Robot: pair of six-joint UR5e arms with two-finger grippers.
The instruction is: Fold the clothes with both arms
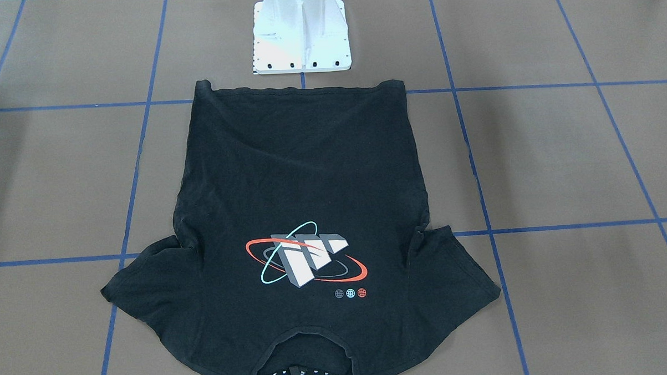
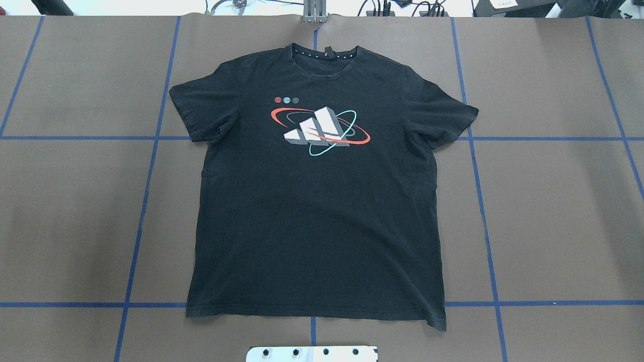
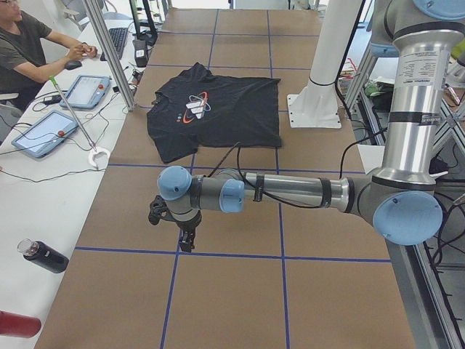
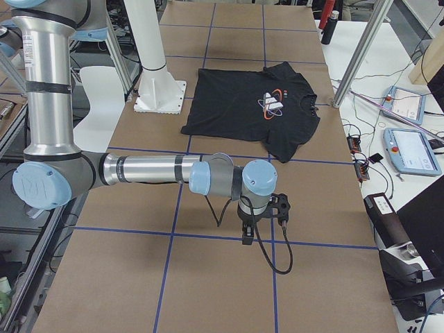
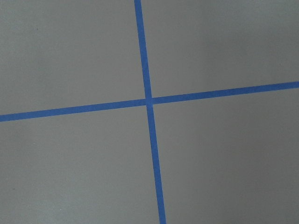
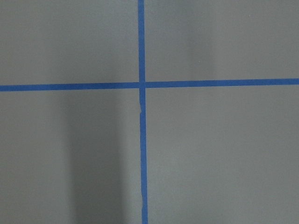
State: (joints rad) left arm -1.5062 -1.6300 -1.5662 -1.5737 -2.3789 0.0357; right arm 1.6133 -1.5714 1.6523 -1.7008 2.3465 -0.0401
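Robot's left to right: the left arm (image 3: 290, 193) stretches low over the counter (image 2: 553, 201) near its left end, the left fingers (image 3: 187, 240) pointing down, well apart from the black T-shirt (image 2: 317, 211). Whether they stand wide or narrow cannot be told from the side views. At centre the T-shirt lies flat and unfolded, graphic (image 2: 320, 129) up, sleeves spread, collar away from the robot and hem just short of the white pedestal (image 1: 301, 36). Toward the right end the right arm (image 4: 149, 170) mirrors the pose, the right fingers (image 4: 247, 236) equally unreadable and nowhere near the cloth. The fold looks not yet begun. The next move likely calls for both arms to travel in and pinch matching points along the shirt's edges, lifting together so the fabric does not skew. The overhead and front-facing views show the whole shirt but no arm. Only the end views show the arms, and the left-end one a seated person (image 3: 29, 51) at a side table. The wrist views catch just a blue tape cross (image 5: 148, 100).
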